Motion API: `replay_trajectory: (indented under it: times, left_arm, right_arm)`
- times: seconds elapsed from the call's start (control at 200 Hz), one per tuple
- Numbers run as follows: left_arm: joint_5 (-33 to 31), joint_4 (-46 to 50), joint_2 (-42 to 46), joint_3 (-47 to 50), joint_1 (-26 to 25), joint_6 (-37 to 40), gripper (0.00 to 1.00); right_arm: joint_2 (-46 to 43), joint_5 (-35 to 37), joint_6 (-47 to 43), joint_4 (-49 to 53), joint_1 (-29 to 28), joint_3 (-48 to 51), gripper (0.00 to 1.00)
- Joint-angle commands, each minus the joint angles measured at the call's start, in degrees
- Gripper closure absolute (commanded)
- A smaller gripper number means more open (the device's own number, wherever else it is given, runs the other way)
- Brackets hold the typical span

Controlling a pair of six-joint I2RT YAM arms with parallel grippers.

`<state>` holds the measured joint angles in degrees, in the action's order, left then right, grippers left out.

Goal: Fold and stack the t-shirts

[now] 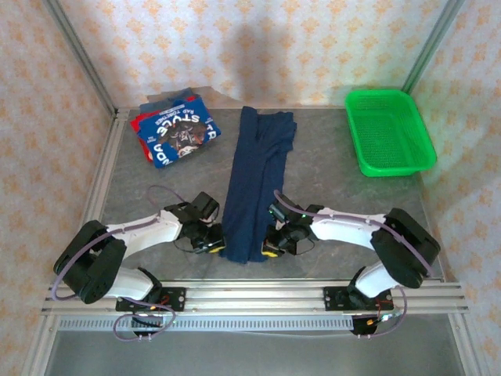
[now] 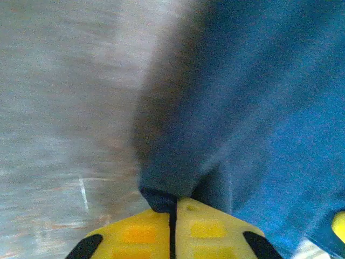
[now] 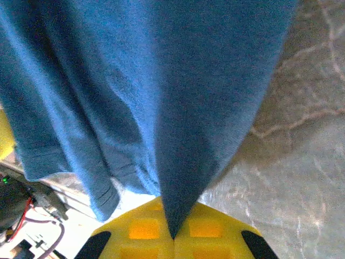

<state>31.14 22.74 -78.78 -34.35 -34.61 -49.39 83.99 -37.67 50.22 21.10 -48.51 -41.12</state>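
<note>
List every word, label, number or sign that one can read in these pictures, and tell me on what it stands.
No text can be read with certainty.
Folded t-shirts, top one: large white lettering printed at an angle, too small and blurred to read.
Navy t-shirt: plain cloth, no text visible in the top or wrist views.
Green basket: no label or text visible.

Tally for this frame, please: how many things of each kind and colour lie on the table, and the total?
Dark navy cloth t-shirt, laid out long: 1
Folded blue printed t-shirt, top of the stack: 1
Folded red t-shirt, edge showing beneath it: 1
Green plastic mesh basket: 1
Total: 4 that can be told apart
</note>
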Motion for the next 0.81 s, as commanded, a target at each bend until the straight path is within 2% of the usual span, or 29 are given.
replay_trajectory:
  times: [0.0, 0.16, 0.335, 0.55, 0.801]
  left_arm:
    - [5.2, -4.5, 2.8, 0.2, -1.5, 0.4, 0.94]
    - [3.2, 0.5, 7.2, -2.3, -1.5, -0.1, 0.96]
    - [1.0, 5.1, 7.2, -8.0, -0.8, 0.8, 0.99]
    - [1.2, 8.4, 4.0, -16.6, 4.9, 3.5, 1.0]
    - [2.0, 9.2, -7.6, -30.2, 10.4, 7.6, 1.0]
  right_arm:
    - [-4.9, -0.5, 1.7, 4.5, -0.6, -0.5, 1.0]
    - [-8.9, 1.4, 3.0, 8.0, -0.6, -1.4, 1.0]
    - [-6.8, 3.6, -0.3, 14.2, 0.8, -7.7, 1.0]
    - [-5.9, 4.4, -5.3, 19.4, 10.4, -16.6, 1.0]
    - [5.6, 1.8, -14.6, 25.0, 20.3, -32.3, 1.0]
